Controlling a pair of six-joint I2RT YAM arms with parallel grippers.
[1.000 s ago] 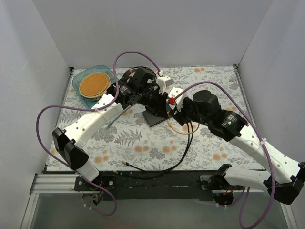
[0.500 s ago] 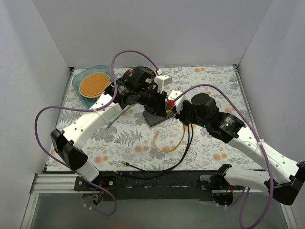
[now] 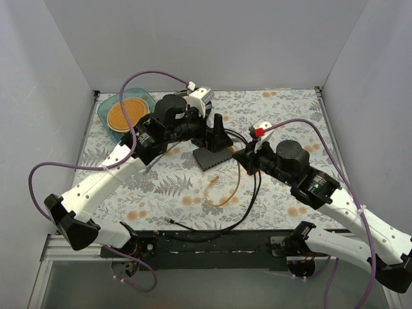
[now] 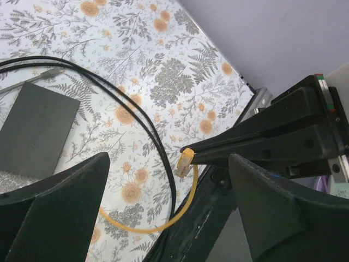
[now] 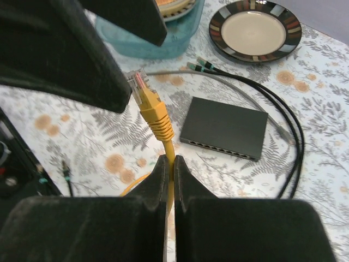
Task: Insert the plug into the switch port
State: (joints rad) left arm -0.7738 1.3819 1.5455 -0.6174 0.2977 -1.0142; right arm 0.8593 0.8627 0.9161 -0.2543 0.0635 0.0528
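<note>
1. The left gripper [image 4: 169, 162] crowded over the switch [image 5: 224, 128] a second ago and has since drawn back. Its jaws now stand wide apart with the plug between their tips, not gripped.
2. The right gripper [image 5: 169, 159] has backed off a little as well. Its jaws are closed on the yellow cable [image 4: 163, 225] just behind the plug [image 5: 144, 93], which sticks out past the fingertips in free air.
3. The slack cable was bunched close under the jaws a second ago. It now hangs below them and loops on the floral cloth [image 4: 163, 65].
4. The switch lies uncovered beyond the right jaws and off to one side. Its row of sockets faces them, and we see nothing seated in the switch port [image 5: 218, 146], which is well apart from the plug.
5. We judge that the right gripper alone now carries the plug and that insertion has not begun. The tip points past the box, so it must first swing toward the row. Nothing holds the box, so a push may slide it.
</note>
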